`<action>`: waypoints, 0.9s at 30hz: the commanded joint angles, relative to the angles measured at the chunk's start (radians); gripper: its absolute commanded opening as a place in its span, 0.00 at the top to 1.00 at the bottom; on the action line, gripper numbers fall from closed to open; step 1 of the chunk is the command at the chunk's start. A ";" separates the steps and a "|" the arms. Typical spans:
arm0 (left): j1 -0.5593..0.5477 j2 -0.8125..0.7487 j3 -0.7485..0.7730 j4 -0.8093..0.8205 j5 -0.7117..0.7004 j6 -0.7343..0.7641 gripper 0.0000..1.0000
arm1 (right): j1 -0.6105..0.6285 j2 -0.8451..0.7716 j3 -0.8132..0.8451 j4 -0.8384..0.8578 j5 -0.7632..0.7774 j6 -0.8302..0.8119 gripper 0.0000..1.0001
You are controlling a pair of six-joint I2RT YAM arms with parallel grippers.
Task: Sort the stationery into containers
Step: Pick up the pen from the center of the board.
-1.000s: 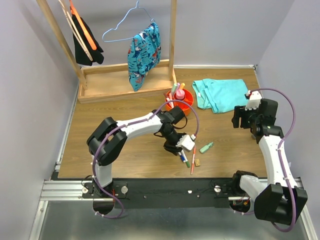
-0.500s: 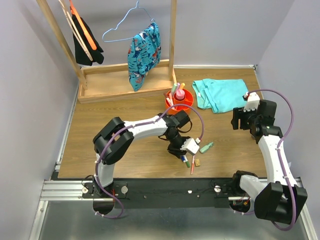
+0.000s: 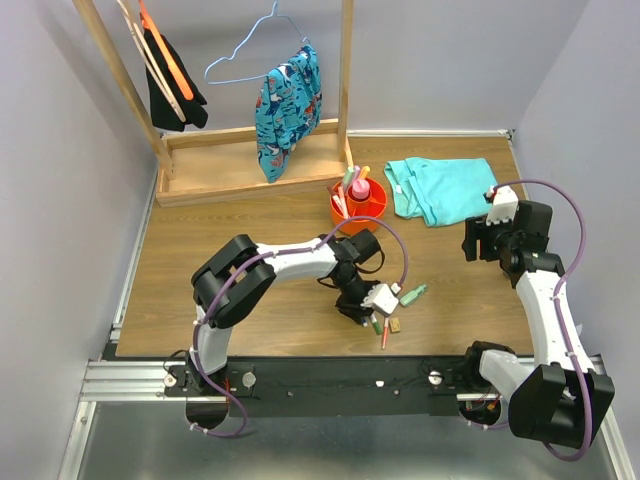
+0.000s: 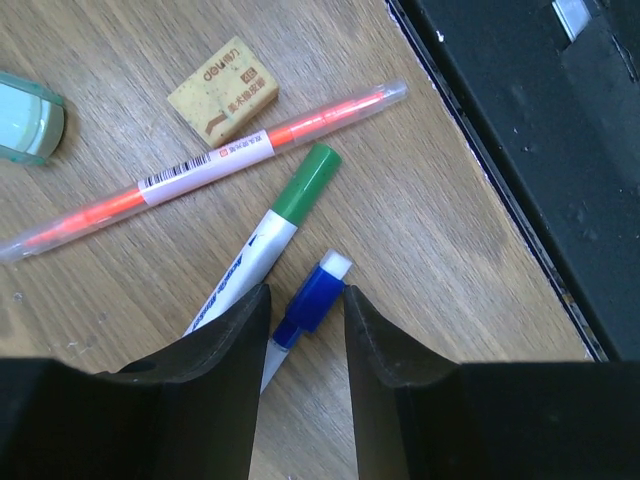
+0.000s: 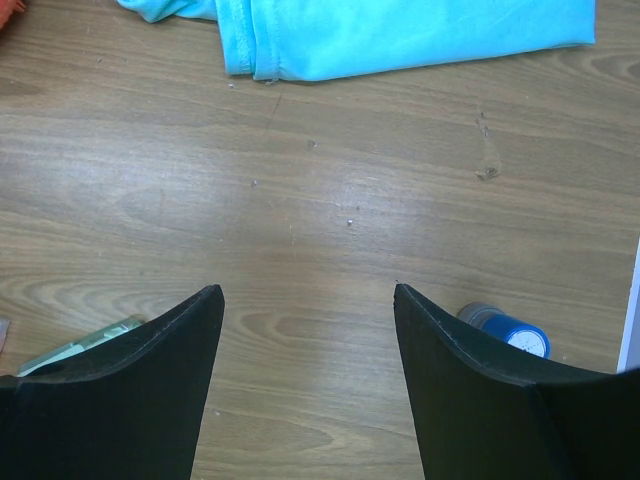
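Observation:
Low over the near edge of the table, my left gripper (image 4: pixel 305 290) (image 3: pixel 368 314) has its jaws narrowly open astride a blue-capped white pen (image 4: pixel 312 300); the cap's tip touches the right finger. Beside it lie a green-capped pen (image 4: pixel 290 205), a thin orange pen (image 4: pixel 215 160), a tan eraser (image 4: pixel 222 92) and a green highlighter (image 3: pixel 413 293). The orange-red bowl (image 3: pixel 378 206) farther back holds a pink bottle (image 3: pixel 359 188) and several pens. My right gripper (image 5: pixel 308 290) (image 3: pixel 480 240) hangs open and empty over bare wood at the right.
A turquoise cloth (image 3: pixel 440 188) lies at the back right. The wooden rack (image 3: pixel 250 165) with hanging clothes stands at the back left. The black rail (image 4: pixel 530 150) runs along the table's near edge, close to the pens. A small blue-capped item (image 5: pixel 505 332) lies by my right finger.
My left arm has moved slightly toward the near edge, coming down over the pens, and its jaws have narrowed round the blue-capped pen. The right arm has not moved.

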State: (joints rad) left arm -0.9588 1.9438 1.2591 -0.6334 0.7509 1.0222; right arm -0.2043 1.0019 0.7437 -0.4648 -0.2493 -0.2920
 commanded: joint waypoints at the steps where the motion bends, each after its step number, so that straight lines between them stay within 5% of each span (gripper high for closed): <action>1: -0.015 0.026 -0.030 0.031 0.002 -0.014 0.57 | -0.004 -0.009 -0.013 -0.017 0.005 -0.024 0.23; 12: -0.040 0.047 -0.053 0.034 -0.013 -0.005 0.75 | -0.004 -0.028 -0.023 -0.021 0.004 -0.038 0.23; 16: -0.015 -0.008 -0.037 -0.093 -0.015 0.053 0.81 | -0.004 -0.029 -0.021 -0.018 0.012 -0.033 0.23; 24: 0.171 -0.121 0.288 -0.512 0.181 0.099 0.86 | -0.004 0.001 -0.007 0.028 0.015 -0.018 0.23; 27: 0.250 -0.108 0.417 -0.438 0.309 -0.032 0.87 | -0.004 0.027 0.015 0.043 0.013 -0.001 0.23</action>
State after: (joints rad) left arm -0.8146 1.8847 1.4952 -1.0000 0.8459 1.0920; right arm -0.2043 0.9974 0.7319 -0.4591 -0.2489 -0.3138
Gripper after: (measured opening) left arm 0.227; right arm 0.768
